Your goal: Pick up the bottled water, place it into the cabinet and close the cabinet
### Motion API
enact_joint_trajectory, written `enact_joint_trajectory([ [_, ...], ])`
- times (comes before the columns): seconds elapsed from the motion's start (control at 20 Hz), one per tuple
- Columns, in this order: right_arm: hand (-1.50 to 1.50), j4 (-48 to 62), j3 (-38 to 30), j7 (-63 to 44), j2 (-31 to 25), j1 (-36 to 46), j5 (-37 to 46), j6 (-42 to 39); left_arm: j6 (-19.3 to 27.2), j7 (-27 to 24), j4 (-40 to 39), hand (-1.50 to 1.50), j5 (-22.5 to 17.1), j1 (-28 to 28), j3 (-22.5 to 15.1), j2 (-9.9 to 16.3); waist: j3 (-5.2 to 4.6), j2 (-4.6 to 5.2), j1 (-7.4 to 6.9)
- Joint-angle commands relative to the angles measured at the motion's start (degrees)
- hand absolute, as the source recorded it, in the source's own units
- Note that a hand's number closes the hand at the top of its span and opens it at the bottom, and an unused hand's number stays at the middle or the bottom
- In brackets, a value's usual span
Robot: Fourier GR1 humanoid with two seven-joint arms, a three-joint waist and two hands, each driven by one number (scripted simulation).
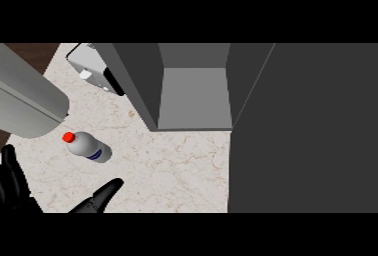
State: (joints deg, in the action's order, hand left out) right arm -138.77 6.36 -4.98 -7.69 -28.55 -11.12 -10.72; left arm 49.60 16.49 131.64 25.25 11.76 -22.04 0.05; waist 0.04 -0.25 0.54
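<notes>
The bottled water (88,147) stands upright on the pale marbled counter (177,170) in the left-centre of the frame, seen from above, its red cap (69,136) toward the upper left and its white body toward the lower right. A dark blue label band wraps the body near its base; no writing on it can be read.

Black fingers show along the lower left: one hand (13,182) stands at the far left edge, fingers straight and raised, below and left of the bottle and apart from it, holding nothing. A single black finger (100,197) comes up from the bottom edge, pointing toward the upper right, below the bottle and not touching it. Which hand it belongs to cannot be told.

A large grey rounded object stands in the upper left corner. The open grey cabinet (193,95) sits upper centre, its door (303,130) filling the right side. A white appliance (92,67) sits at upper left, beside the cabinet.
</notes>
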Motion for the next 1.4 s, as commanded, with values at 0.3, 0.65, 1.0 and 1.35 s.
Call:
enact_joint_trajectory([
  [0.3,-1.50,-11.3,-2.3,1.0,-1.0,-10.9,-4.0,-4.3,4.2,1.4,1.8,-1.50,6.6,5.8,-9.1,-0.1,-0.04,0.00,-0.01],
  [0.65,-1.50,-12.2,-2.6,5.9,-0.9,-18.7,-4.5,-8.1,6.7,2.0,-3.9,-1.50,3.5,0.4,-3.1,0.0,-0.05,0.04,0.72],
  [1.0,-1.50,-11.3,-3.2,11.1,-0.7,-22.1,-4.6,-10.9,5.5,-4.1,-7.6,-1.50,-10.1,1.1,4.0,0.7,-0.16,0.00,0.66],
  [1.35,-1.50,-11.6,-3.8,12.8,-0.8,-23.8,-4.0,-11.0,2.7,-18.0,-16.9,-1.50,-23.8,4.0,9.7,0.0,-0.29,0.03,0.24],
])
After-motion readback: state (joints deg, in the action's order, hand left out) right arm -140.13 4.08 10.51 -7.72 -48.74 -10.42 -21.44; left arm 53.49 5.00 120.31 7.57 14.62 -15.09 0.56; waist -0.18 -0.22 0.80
